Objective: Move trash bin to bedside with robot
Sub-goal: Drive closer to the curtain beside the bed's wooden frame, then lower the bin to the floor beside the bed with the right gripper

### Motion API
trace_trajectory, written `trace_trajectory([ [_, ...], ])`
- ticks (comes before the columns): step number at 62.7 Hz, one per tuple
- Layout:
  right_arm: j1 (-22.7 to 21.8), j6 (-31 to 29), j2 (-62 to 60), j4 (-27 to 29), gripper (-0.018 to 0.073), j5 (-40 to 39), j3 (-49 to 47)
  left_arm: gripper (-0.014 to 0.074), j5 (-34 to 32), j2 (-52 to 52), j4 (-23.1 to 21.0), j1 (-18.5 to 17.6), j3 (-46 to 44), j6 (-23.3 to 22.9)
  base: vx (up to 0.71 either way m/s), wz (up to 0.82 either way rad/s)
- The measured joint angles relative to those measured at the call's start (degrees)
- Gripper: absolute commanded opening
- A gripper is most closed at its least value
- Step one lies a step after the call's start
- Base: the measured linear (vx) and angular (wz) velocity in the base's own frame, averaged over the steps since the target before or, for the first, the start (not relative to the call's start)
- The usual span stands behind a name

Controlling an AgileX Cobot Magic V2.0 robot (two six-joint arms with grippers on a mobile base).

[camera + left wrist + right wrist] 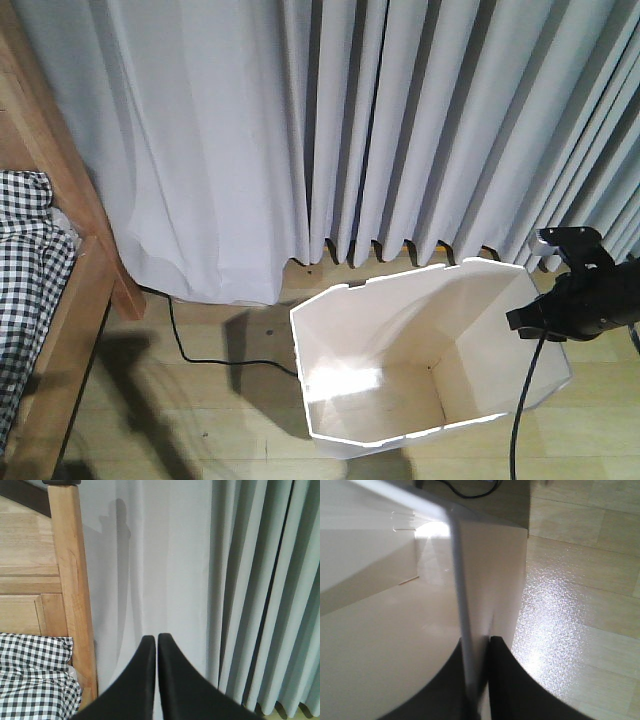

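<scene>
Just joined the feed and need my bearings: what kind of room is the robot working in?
Most likely a bedroom: a wooden bed frame with black-and-white gingham bedding, floor-length pale curtains behind, and a white trash bin standing on the wood floor.

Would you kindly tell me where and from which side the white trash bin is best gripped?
Grip the thin wall at the rim of the trash bin, on the robot's right, coming over the open top with one finger inside, one outside. The body is too wide to span; only that thin wall fits. The right gripper pinches it just so.
</scene>
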Motion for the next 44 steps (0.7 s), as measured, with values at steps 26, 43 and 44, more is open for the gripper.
trace_trajectory([
  [26,0.0,0.0,0.0,0.0,-0.0006,0.1,0.0,-0.0006,0.0,0.0,0.0,0.0,0.0,0.0,0.0,0.0],
  [43,0.0,0.0,0.0,1.3,-0.0005,-1.9,0.0,-0.0006,0.0,0.0,0.0,0.0,0.0,0.0,0.0,0.0],
  [44,0.0,0.1,0.0,1.8,-0.0003,-2.5,0.0,-0.0006,0.0,0.0,0.0,0.0,0.0,0.0,0.0,0.0],
])
